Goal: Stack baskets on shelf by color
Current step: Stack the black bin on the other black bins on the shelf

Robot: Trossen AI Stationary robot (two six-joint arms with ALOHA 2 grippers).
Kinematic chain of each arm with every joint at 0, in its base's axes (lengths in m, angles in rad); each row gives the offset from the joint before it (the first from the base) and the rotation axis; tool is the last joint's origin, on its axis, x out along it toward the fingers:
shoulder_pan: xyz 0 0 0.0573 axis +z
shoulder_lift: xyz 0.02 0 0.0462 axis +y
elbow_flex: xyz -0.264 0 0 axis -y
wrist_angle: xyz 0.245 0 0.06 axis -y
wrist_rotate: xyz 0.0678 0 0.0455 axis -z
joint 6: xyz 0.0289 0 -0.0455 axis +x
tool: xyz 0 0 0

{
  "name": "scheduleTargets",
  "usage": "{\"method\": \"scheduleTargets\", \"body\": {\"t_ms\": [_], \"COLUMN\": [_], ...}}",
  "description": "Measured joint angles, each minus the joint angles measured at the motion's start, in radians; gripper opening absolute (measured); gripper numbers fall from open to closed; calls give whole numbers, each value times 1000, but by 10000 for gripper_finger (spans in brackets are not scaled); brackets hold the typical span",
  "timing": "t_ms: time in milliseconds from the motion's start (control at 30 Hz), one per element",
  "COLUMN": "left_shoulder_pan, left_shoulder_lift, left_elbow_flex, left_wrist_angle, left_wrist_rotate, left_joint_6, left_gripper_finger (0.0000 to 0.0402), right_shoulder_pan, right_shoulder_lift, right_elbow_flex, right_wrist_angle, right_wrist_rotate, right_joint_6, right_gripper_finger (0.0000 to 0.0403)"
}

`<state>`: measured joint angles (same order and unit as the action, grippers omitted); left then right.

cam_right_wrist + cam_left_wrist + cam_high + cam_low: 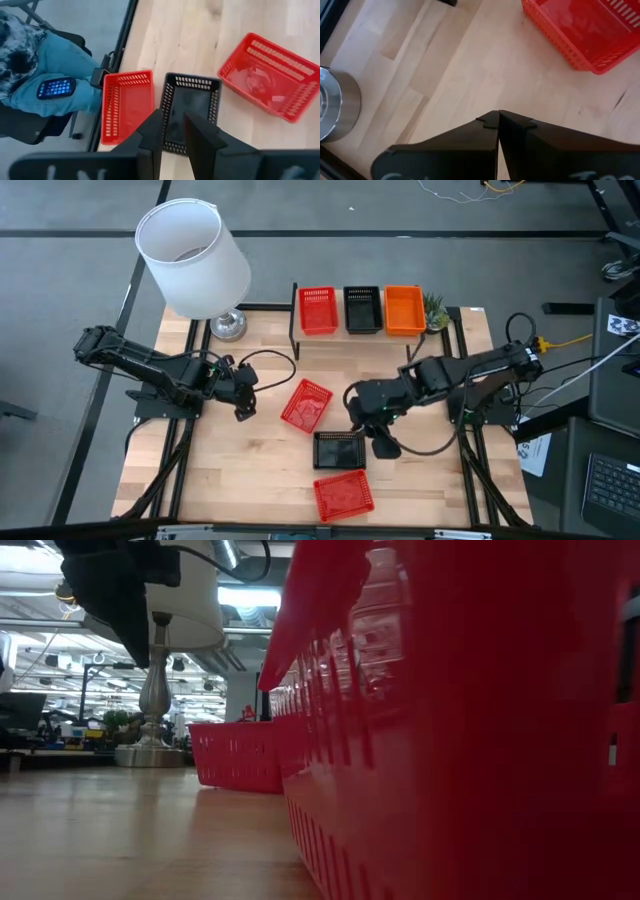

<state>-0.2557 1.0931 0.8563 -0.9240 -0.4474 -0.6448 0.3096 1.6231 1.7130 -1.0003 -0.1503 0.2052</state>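
The table has bare wood at its left; the shelf at the far edge holds red, black and orange baskets. Right gripper, fingers parted, hovers over the black basket; left gripper is pressed together

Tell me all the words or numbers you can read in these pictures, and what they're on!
None can be read.
Pale marks at the base of the left gripper: cut off, unreadable.
Pale marks at the base of the right gripper: cut off, unreadable.
Paper sheets beside the table: print too small.
Phone screen: icons too blurred.
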Motion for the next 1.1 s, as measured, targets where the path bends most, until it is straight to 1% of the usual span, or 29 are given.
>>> {"method": "scheduleTargets", "body": {"t_ms": [167, 300, 533, 733, 833, 1000, 1100], "left_shoulder_pan": [0, 0, 0, 0, 0, 0, 0], "left_shoulder_lift": [0, 0, 0, 0, 0, 0, 0], "left_elbow_flex": [0, 0, 0, 0, 0, 0, 0], "left_wrist_angle": [2, 1, 2, 2, 2, 3, 4], "left_wrist_rotate": [1, 1, 0, 0, 0, 0, 0], "left_joint_6": [-5, -6, -7, -2, -3, 0, 0], "left_gripper_finger": [0, 0, 0, 0, 0, 0, 0], "right_shoulder_pan": [22, 22, 31, 37, 36, 36, 35], "right_shoulder_lift": [62, 125, 275, 386, 426, 480, 504], "right_elbow_flex": [0, 0, 0, -1, -1, -1, -1], "right_wrist_angle": [31, 25, 20, -96, -96, -95, -116], "right_wrist_rotate": [-9, -82, -80, -87, -59, 61, 69], "right_joint_6": [0, 16, 27, 28, 51, 54, 54], "right_gripper_finger": [74, 74, 74, 74, 74, 74, 74]}}
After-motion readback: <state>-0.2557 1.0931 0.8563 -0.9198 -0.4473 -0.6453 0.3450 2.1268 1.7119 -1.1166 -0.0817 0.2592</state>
